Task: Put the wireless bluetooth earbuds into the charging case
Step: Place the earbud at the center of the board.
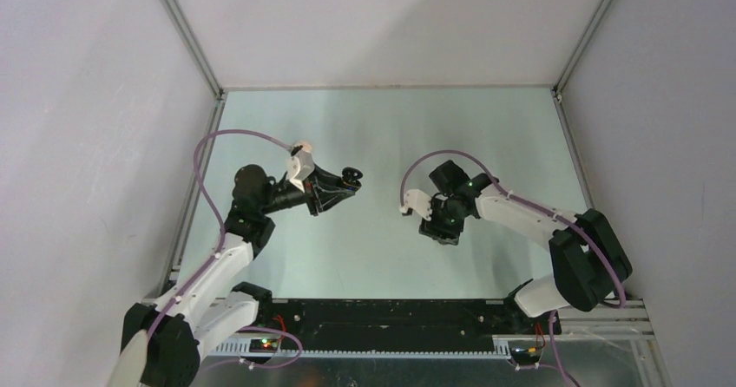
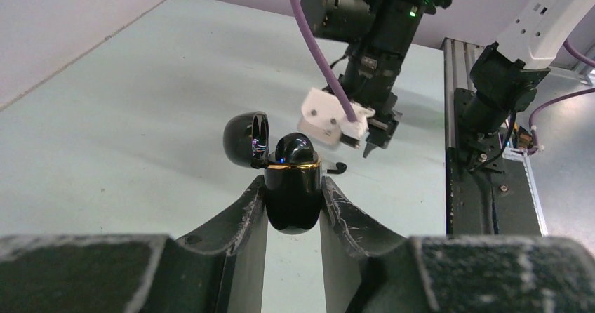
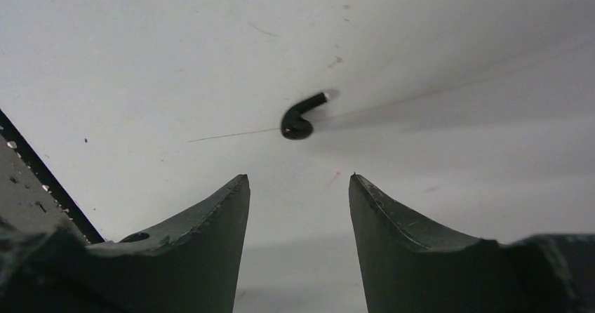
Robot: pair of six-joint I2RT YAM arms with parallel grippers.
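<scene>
My left gripper [image 2: 293, 183] is shut on a glossy black charging case [image 2: 291, 204] with a gold rim, held above the table. Its lid [image 2: 245, 139] hangs open to the left, and a black dome with a small blue light rises above the rim. In the top view the case [image 1: 351, 176] sits at the left gripper's tip. A black stemmed earbud [image 3: 300, 120] lies on the table just ahead of my right gripper [image 3: 298, 180], which is open and empty, pointing down. The same earbud [image 2: 337, 167] shows in the left wrist view, below the right gripper [image 2: 375, 136]. No cream-white earbuds are in view.
The pale green table [image 1: 391, 127] is walled by white panels at the back and sides. A black rail [image 1: 391, 313] with the arm bases runs along the near edge. A purple cable loops over each arm.
</scene>
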